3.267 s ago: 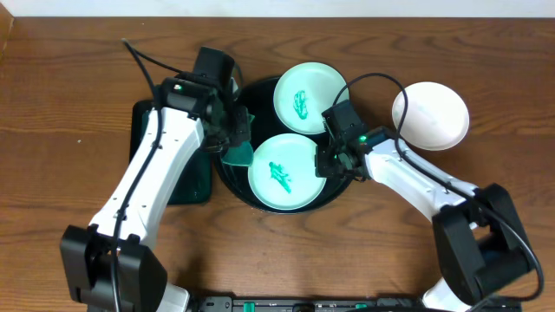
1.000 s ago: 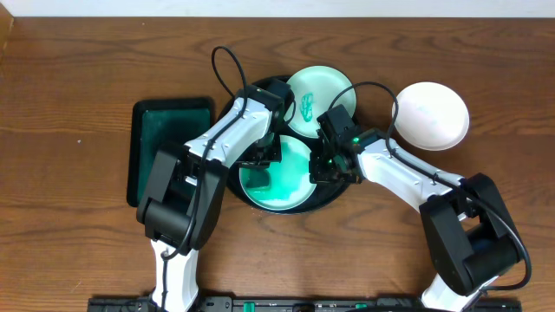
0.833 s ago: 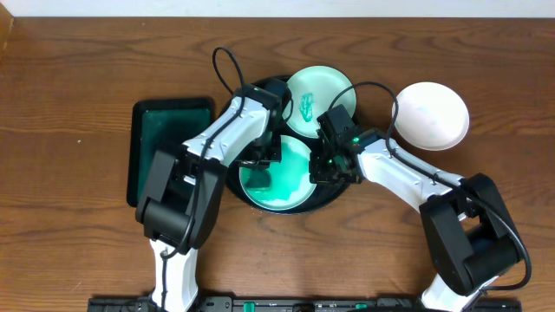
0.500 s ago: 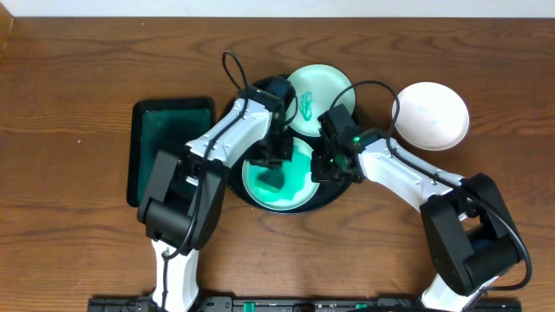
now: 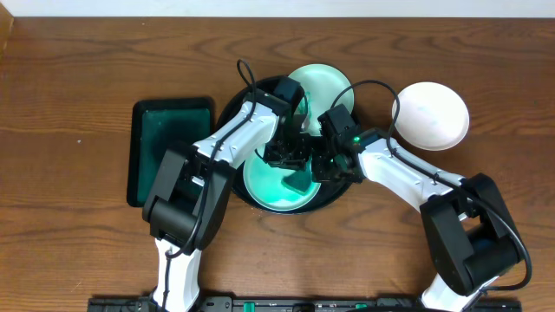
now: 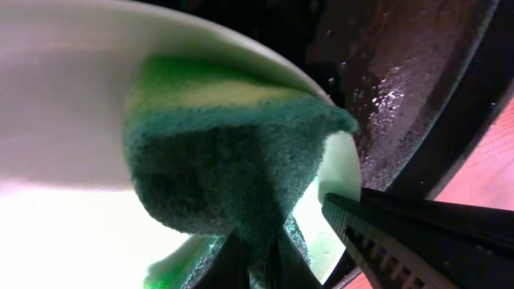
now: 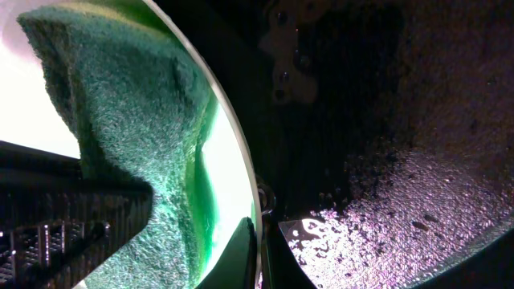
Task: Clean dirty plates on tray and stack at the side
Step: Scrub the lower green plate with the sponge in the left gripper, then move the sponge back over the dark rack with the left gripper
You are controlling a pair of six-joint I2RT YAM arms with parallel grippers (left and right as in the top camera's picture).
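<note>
Front turquoise plate (image 5: 264,189) is where you're at: your left gripper (image 6: 261,261) is clamped on the green sponge (image 6: 225,168), pressed onto it, and your right gripper (image 7: 259,257) is pinching its rim. It sits in the black tray (image 5: 227,121) beside the other turquoise plate (image 5: 328,80); the white plate (image 5: 431,114) lies on the tabletop (image 5: 494,52), right of the tray
</note>
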